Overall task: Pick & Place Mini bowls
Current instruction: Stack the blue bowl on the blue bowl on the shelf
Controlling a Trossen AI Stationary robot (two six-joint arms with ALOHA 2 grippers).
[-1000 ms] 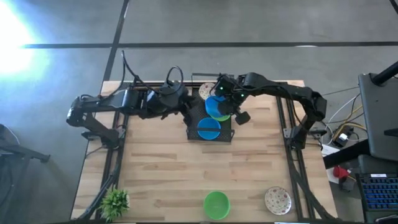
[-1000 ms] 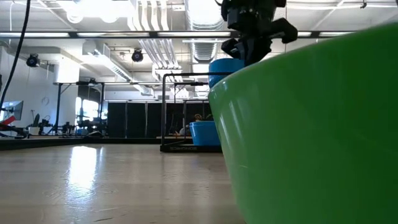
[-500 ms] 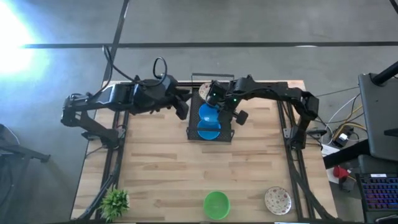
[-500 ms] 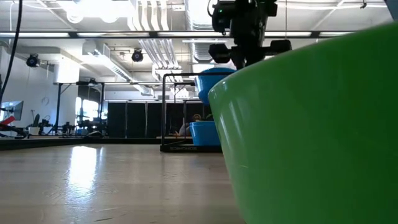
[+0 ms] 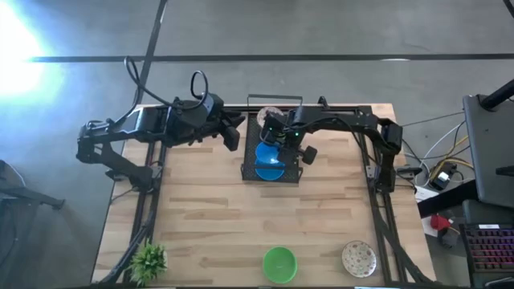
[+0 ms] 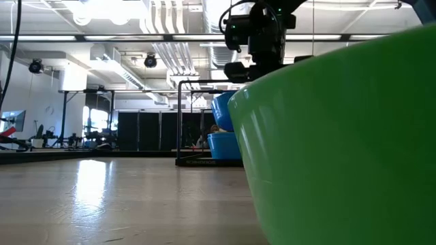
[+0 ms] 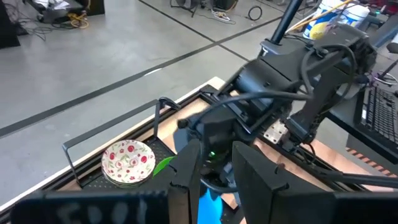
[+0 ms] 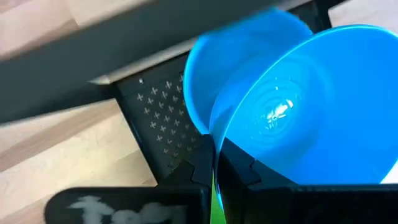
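1. Two blue bowls sit at the black rack (image 5: 271, 172): one (image 5: 270, 167) lies in it, one (image 8: 311, 118) is clamped on its rim by the right end effector (image 8: 214, 163).
2. Left end effector (image 7: 214, 171), fingers apart, hovers beside the rack, empty.
3. Green bowl (image 6: 340, 143) blocks much of the low view.

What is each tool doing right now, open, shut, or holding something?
Left tool: fingers apart, holding nothing, beside the black rack.
Right tool: shut on the rim of a blue bowl, over the rack.

a green bowl (image 6: 340, 143) fills the low view's right side — cut off — hiding the table behind.
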